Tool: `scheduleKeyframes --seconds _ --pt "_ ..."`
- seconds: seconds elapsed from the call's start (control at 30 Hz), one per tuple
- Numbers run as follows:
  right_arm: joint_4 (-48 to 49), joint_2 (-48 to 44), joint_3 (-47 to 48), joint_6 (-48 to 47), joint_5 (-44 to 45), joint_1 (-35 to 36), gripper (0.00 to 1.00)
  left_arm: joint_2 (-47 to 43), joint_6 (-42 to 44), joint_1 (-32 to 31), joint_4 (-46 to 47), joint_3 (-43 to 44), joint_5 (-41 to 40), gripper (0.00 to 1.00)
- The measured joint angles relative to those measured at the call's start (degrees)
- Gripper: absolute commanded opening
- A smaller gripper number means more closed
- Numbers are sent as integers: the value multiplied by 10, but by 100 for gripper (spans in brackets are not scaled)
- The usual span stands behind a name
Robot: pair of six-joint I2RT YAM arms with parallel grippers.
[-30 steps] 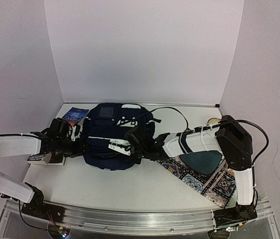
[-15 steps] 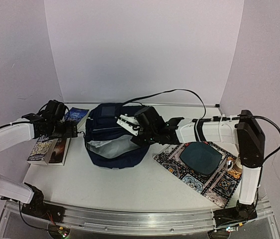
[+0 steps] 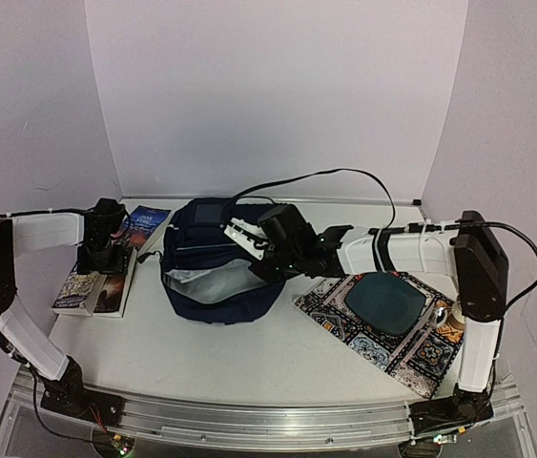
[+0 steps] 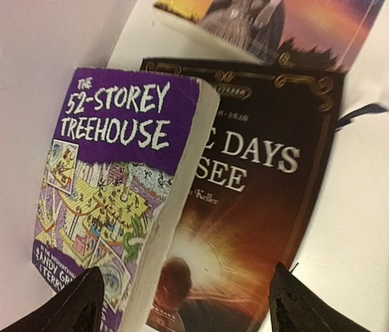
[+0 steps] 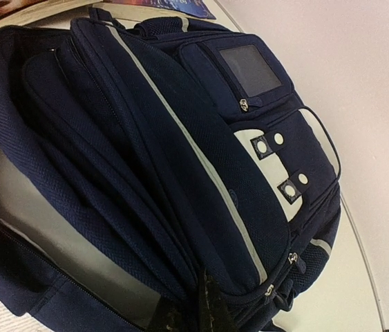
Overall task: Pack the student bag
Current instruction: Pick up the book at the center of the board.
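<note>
The bag lies in the middle of the table, between the two arms, with its front pocket side up and its mouth turned toward you. It is soft cloth, and I judge it to be light but floppy. It has no frame, so the opening would probably fall shut if nothing holds it up.

A good place to take hold is the edge of the upper flap, near the zip. Your right gripper is there, with its jaws pressed together on a fold of the dark cloth, and it lifts this fold so that the mouth stands open. I think the thin straps are poor places to pull, because the body would only sag.

Inside the bag you can see the pale grey lining. In the part that shows, nothing is packed.

To the right lies a patterned mat with a dark teal thing on it. I cannot tell what this thing is.

At the left are three books: a dark book, a purple paperback lying partly on top of it, and a blue book nearer the back wall. Your left gripper hangs above the first two with its jaws wide apart, and it holds nothing.
</note>
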Motion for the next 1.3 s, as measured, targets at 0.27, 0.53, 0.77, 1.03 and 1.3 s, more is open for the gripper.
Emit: scheduleKeyframes --seconds 0.27,0.53,0.77,1.03,1.3 --pt "15 0 -17 7 -12 0 0 106 32 54 -12 53 29 82" --pt "37 -1 -38 7 -19 0 0 169 44 58 -40 99 -10 79" --pt "47 -5 -48 7 -26 0 0 208 43 51 -55 131 -41 52" --pt "57 -15 -62 7 -28 0 0 217 32 42 -63 135 -64 18" --pt "58 -26 -66 7 -28 -1 0 198 8 18 -101 137 -78 0"
